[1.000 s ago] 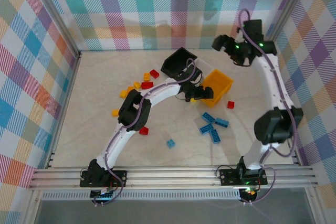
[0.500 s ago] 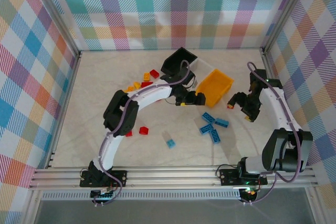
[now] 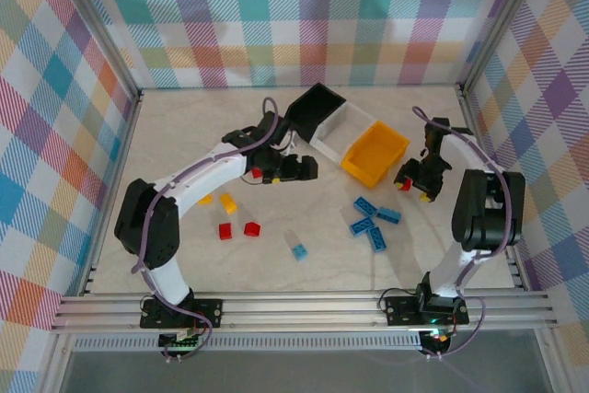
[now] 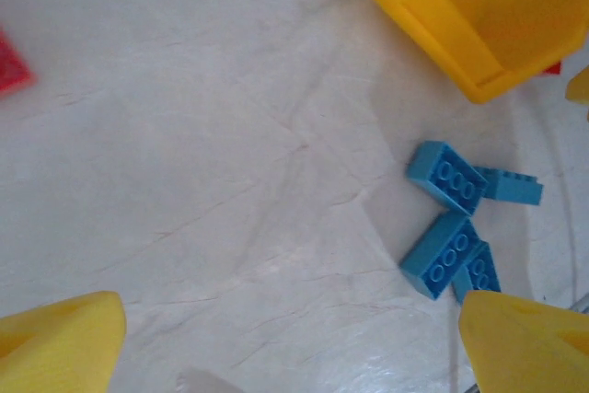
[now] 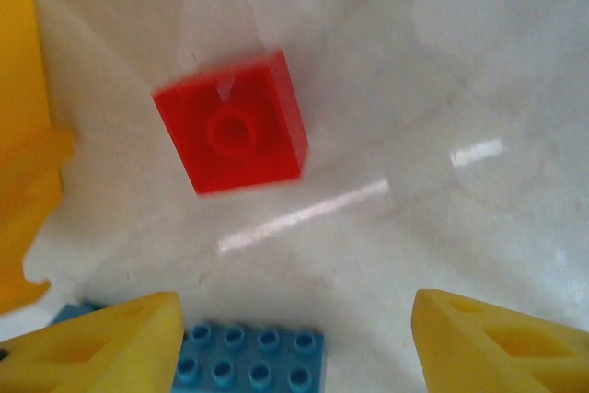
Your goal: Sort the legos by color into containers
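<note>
— Home, shop or lab?
— Lab, by the look of it: a robot test cell. Boxed in on three sides by plaid-printed panels (image 3: 276,16) set between aluminium posts (image 3: 97,25).
— Anything else pointing that way?
— Two white-and-black robot arms, the left arm (image 3: 198,177) and the right arm (image 3: 483,209), bolted to aluminium rails (image 3: 304,306) along the near edge of a pale, marble-patterned tabletop (image 3: 175,135). Cables strung along both arms, and a green light glowing at one base.

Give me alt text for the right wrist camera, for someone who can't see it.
A red brick lies on the table ahead of the open right gripper. A blue brick lies at the bottom edge, a yellow bin at the left.
</note>
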`<action>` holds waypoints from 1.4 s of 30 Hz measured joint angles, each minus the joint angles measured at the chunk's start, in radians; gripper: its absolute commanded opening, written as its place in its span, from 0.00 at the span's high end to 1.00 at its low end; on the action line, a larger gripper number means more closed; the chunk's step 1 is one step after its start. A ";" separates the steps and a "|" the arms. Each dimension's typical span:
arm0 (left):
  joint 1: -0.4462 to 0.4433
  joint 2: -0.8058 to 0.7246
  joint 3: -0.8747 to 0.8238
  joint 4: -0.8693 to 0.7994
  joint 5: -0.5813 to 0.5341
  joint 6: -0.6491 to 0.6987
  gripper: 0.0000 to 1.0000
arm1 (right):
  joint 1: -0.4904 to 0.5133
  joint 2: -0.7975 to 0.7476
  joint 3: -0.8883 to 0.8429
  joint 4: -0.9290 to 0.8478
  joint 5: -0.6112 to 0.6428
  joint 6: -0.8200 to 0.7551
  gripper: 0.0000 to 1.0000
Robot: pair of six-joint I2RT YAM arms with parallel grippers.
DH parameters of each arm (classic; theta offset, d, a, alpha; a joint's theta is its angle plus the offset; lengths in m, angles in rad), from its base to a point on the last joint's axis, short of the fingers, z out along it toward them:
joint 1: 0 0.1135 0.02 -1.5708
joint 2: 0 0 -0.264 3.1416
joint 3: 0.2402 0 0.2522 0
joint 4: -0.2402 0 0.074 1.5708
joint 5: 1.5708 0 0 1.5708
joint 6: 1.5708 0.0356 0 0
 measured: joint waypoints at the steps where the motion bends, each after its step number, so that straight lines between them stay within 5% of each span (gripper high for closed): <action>1: 0.012 -0.007 -0.006 -0.006 -0.002 0.000 0.06 | 0.000 0.017 0.015 0.007 0.000 -0.008 0.33; 8: 0.062 -0.014 -0.016 -0.027 -0.008 0.007 0.06 | 0.000 0.117 0.078 0.037 0.000 -0.049 0.35; 28: 0.096 -0.016 -0.050 -0.046 -0.009 0.007 0.06 | 0.009 0.229 0.168 0.044 0.045 -0.083 0.67; 36: 0.122 -0.040 -0.085 -0.045 -0.010 0.007 0.06 | 0.013 0.046 0.149 -0.003 0.000 -0.043 0.68; 42: 0.126 -0.065 -0.124 -0.048 -0.018 0.013 0.07 | 0.080 -0.089 0.290 -0.044 -0.069 0.029 0.68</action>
